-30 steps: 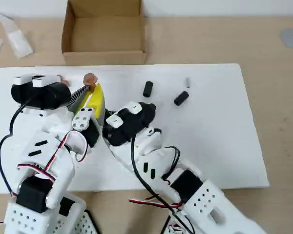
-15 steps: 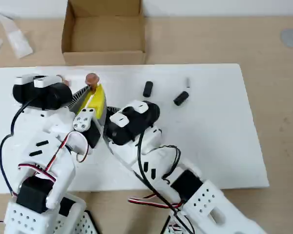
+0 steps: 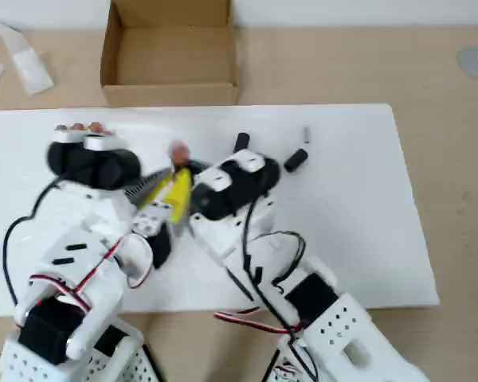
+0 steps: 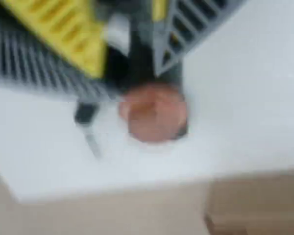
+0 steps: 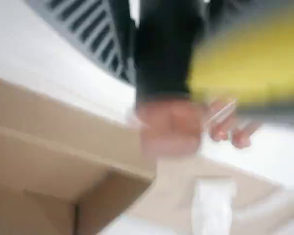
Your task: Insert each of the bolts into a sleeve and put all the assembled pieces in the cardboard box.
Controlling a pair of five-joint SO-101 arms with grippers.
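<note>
Gripping a bolt (image 3: 178,151) over the middle of the white board (image 3: 358,231): the left hand (image 4: 147,73) is closed on it, with a yellow finger (image 3: 175,191) on one side and a grey ribbed one on the other.

High view:
- The bolt's round brown head stands out past the yellow finger, between the two arms.
- The board is flat, matte and rectangular, and lies on a tan surface (image 3: 454,159).
- One sleeve (image 3: 295,160), a short black cylinder, lies free on the board.
- A second sleeve (image 3: 241,141) is half hidden behind the right arm (image 3: 239,179).
- A thin grey pin (image 3: 306,134) lies just beside the free sleeve.
- Spare bolts (image 3: 78,126) with pinkish heads sit in a row at the board's far edge, behind the left arm's black motor.
- The box (image 3: 171,56) is open brown cardboard with square walls. It stands on the surface just beyond the board.

Left wrist view adds:
- A dark cylinder sits between the fingers, directly behind the brown head.
- I cannot tell whether the shank runs inside it.
- The head is close over the board; I cannot tell if they touch.

Right wrist view adds:
- The same brown head shows below a black cylinder, with a box wall behind it and the spare bolts off to one side.
- Right hand (image 5: 169,85): I cannot tell whether it is open or closed.
</note>
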